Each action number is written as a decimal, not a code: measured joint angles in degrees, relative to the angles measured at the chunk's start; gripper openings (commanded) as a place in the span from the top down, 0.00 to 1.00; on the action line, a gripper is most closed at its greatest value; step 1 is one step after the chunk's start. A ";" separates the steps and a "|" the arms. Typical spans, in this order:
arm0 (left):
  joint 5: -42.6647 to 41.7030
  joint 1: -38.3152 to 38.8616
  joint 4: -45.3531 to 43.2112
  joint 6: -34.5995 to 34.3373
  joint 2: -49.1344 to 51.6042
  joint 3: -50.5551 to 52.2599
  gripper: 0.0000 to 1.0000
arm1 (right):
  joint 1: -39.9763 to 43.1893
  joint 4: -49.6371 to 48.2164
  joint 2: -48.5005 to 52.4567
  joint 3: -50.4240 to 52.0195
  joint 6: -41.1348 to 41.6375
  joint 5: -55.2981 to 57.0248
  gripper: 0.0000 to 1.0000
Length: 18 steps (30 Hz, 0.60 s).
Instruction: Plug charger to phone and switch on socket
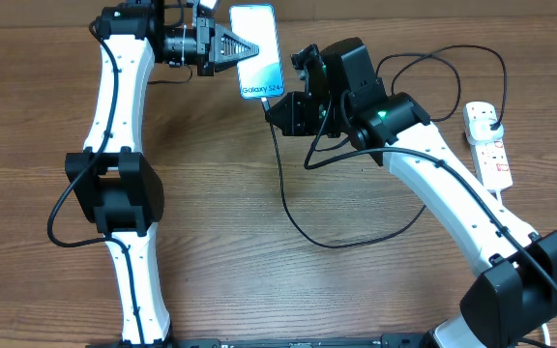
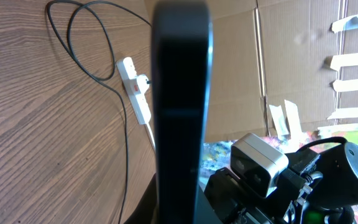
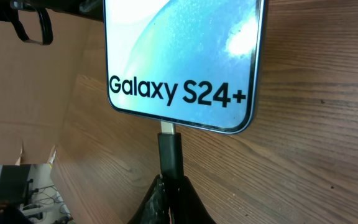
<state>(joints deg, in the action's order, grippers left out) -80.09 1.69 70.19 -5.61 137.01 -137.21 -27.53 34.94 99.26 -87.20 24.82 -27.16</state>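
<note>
Now the charger (image 3: 169,155) tip meets the phone (image 3: 179,56)

High above the table, the right gripper (image 3: 171,200) pinches the black end of the charger tight. The little silver tip touches the bottom edge of the phone, right under the words "Galaxy S24+" — I cannot tell how far in it goes. The left gripper (image 1: 249,48) squeezes the phone by its side and holds it near the far edge of the table (image 1: 375,290), with its screen lit light blue. From the tip, the thin black cable hangs down, loops over the wood and runs to the white socket (image 1: 488,147) — far on the right, where its plug (image 1: 491,121) sits.
</note>
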 measured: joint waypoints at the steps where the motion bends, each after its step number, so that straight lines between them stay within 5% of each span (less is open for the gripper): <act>1: -0.02 -0.04 -0.02 0.00 0.00 0.00 0.96 | 0.00 -0.09 0.00 0.00 0.15 0.02 0.96; 18: -2.89 0.83 0.90 -0.07 0.00 0.00 0.96 | 0.02 -3.50 -0.55 -0.04 2.23 2.05 0.96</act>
<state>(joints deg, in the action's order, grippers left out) -82.98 2.52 71.09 -5.67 137.01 -137.21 -27.51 31.44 98.72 -87.24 27.05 -25.10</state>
